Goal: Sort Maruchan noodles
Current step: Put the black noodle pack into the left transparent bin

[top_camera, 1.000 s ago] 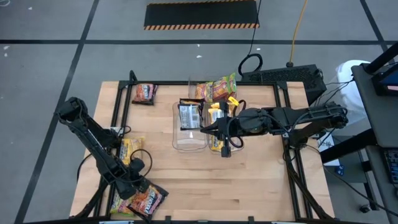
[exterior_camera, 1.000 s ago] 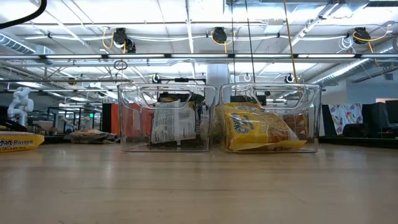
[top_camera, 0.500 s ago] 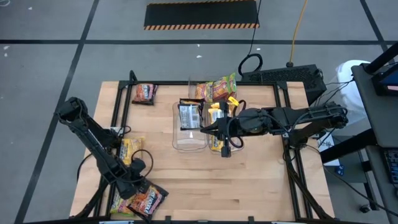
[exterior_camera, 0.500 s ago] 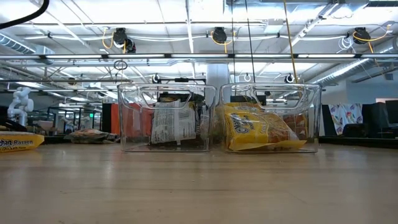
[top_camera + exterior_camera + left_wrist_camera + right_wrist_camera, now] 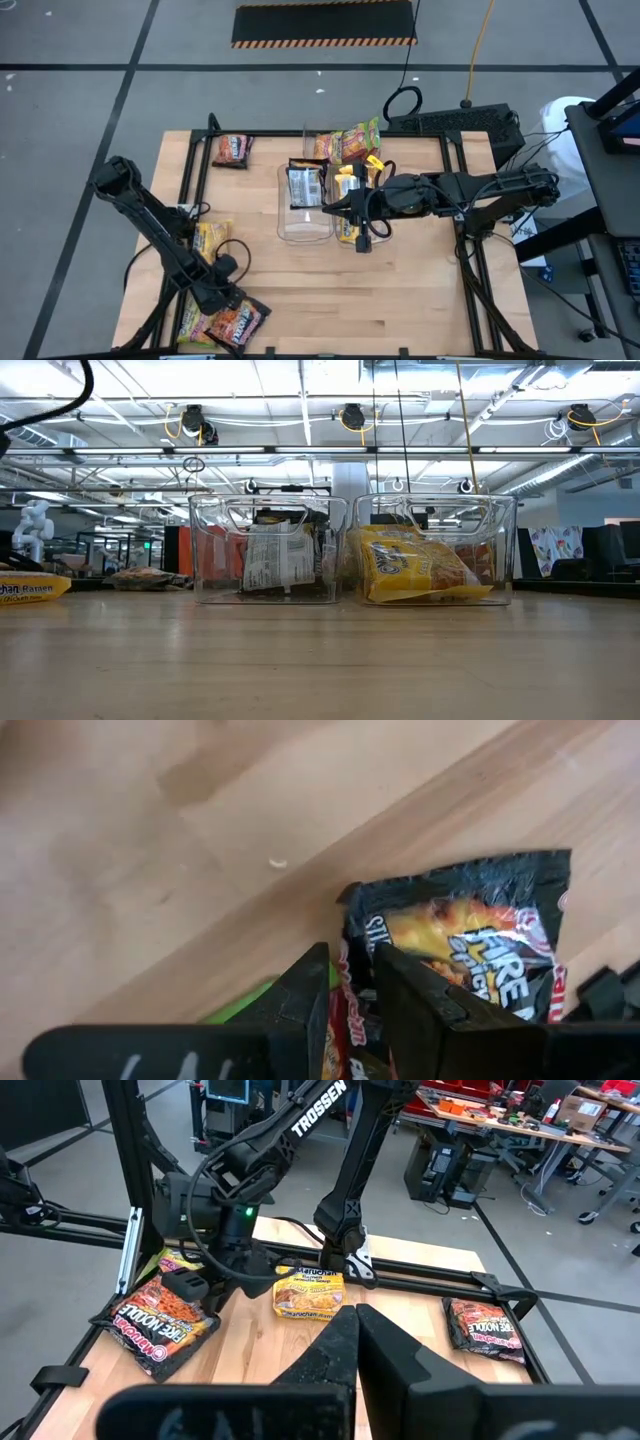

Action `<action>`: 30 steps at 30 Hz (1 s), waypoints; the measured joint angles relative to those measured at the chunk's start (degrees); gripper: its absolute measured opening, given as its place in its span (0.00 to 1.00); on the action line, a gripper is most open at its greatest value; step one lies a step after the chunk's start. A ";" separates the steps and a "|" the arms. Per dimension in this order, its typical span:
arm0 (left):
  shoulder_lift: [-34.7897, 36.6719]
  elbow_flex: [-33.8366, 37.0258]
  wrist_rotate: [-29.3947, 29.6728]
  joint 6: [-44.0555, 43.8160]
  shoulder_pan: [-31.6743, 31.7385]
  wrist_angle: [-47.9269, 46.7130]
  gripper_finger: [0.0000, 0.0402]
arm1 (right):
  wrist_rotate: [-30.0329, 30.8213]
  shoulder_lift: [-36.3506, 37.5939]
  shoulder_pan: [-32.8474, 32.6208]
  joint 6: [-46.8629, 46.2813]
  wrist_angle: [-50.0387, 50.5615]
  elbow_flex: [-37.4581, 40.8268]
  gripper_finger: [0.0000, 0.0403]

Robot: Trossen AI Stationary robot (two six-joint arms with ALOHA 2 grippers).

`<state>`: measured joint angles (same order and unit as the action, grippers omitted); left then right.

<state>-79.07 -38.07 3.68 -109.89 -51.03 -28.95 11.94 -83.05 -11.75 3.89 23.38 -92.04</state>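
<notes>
At the near left corner of the pale wooden table (image 5: 400,290) we see the left gripper (image 5: 218,305) down low over a small pile of packets, its two dark fingers (image 5: 300,1000) a narrow gap apart and holding nothing, beside a black flat plastic ramen packet with orange flame print (image 5: 480,935). Under it lies a green-edged packet (image 5: 240,1005). Just beyond, nearer the table's left edge, rests a yellow flat ramen packet (image 5: 211,240).

Toward the middle stand two clear plastic bins side by side: the left bin (image 5: 268,550) holds a packet showing its pale printed back (image 5: 272,557), the right bin (image 5: 432,550) holds a yellow packet (image 5: 415,568). The right gripper (image 5: 330,208) hangs over these bins, its fingers (image 5: 345,1340) pressed together with nothing between them.

Behind the bins lie an orange packet and a pink-green packet (image 5: 360,142), and at the far left a dark brown-orange packet (image 5: 232,150) sits alone.
</notes>
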 joint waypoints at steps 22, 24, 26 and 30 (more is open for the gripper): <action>0.00 2.63 -0.87 0.11 0.02 9.53 0.22 | 0.02 0.00 0.02 0.02 0.00 -0.01 0.00; 0.00 2.63 -0.83 0.09 0.02 9.57 0.22 | 0.02 0.00 0.02 0.02 0.00 -0.01 0.00; 0.00 2.63 -0.81 -0.22 0.02 9.91 0.22 | 0.02 0.00 0.02 0.03 0.00 -0.01 0.00; -0.32 2.65 -0.66 0.50 0.00 12.98 0.22 | 0.01 0.00 0.02 0.02 0.00 -0.01 0.00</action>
<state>-79.39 -35.42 3.03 -109.39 -51.02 -15.97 11.96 -83.05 -11.73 3.90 23.38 -92.05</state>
